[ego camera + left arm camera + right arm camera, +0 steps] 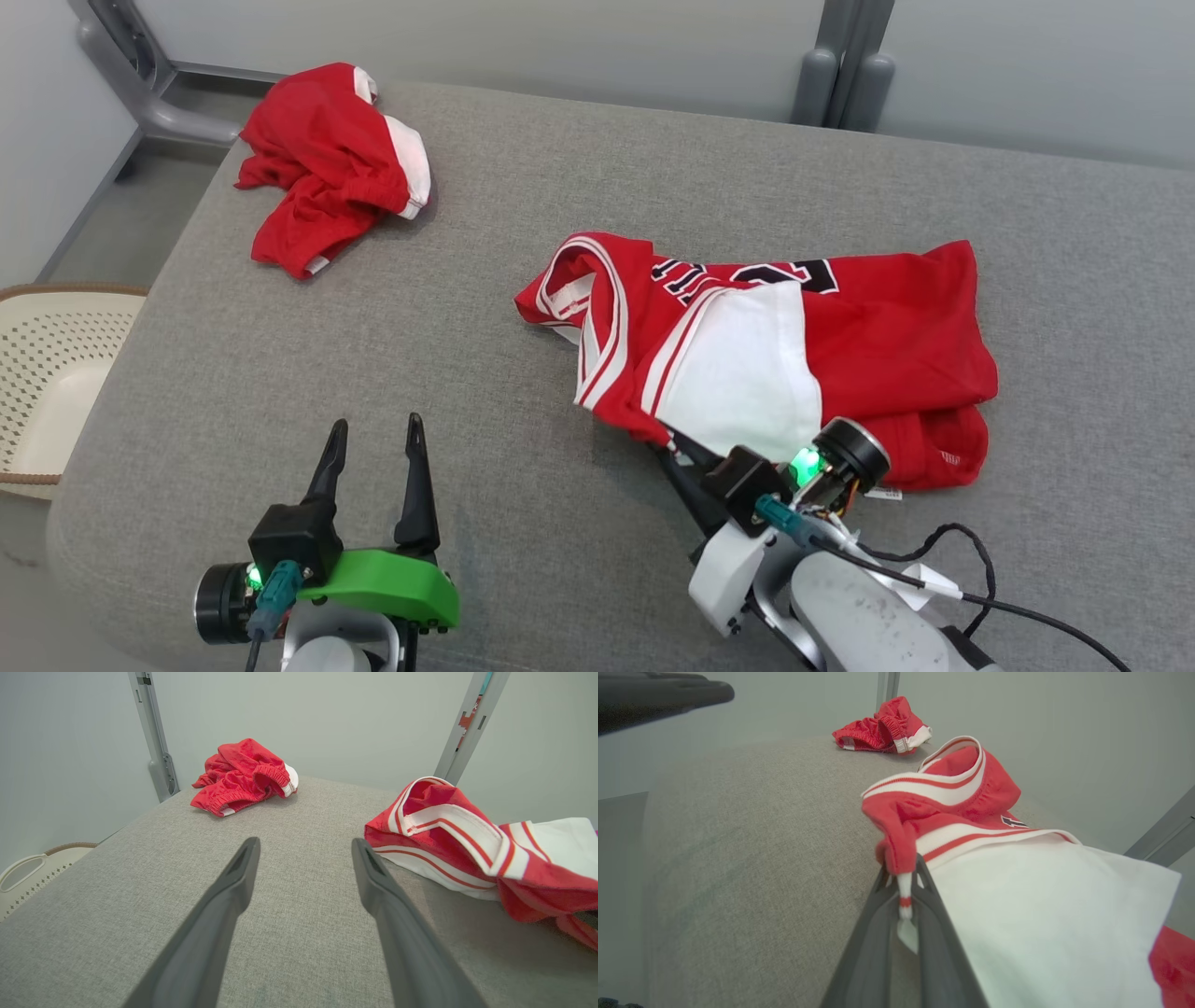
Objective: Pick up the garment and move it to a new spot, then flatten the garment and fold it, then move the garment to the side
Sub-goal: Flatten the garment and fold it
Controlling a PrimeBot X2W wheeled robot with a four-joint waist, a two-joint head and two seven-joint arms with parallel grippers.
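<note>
1. Down at the lower left of the head view, the left gripper (375, 422) sits over the bare grey padded table (485, 392) with its fingers spread wide and nothing in them. Right of centre, the red-and-white jersey (840, 345) lies all crumpled, and the right gripper (681, 457) is tucked in at its lower edge. Some red shorts (327, 168) are bunched at the upper left, well apart from the jersey, and a pale basket (47, 373) pokes in at the left edge.
2. Left wrist view: both fingers are wide apart and empty, with the jersey at the right of the frame and the shorts up top, left of centre.
3. Right wrist view: the fingers are pinched tight on the jersey's striped trim at bottom centre. The rest of it piles up to the right.
</note>
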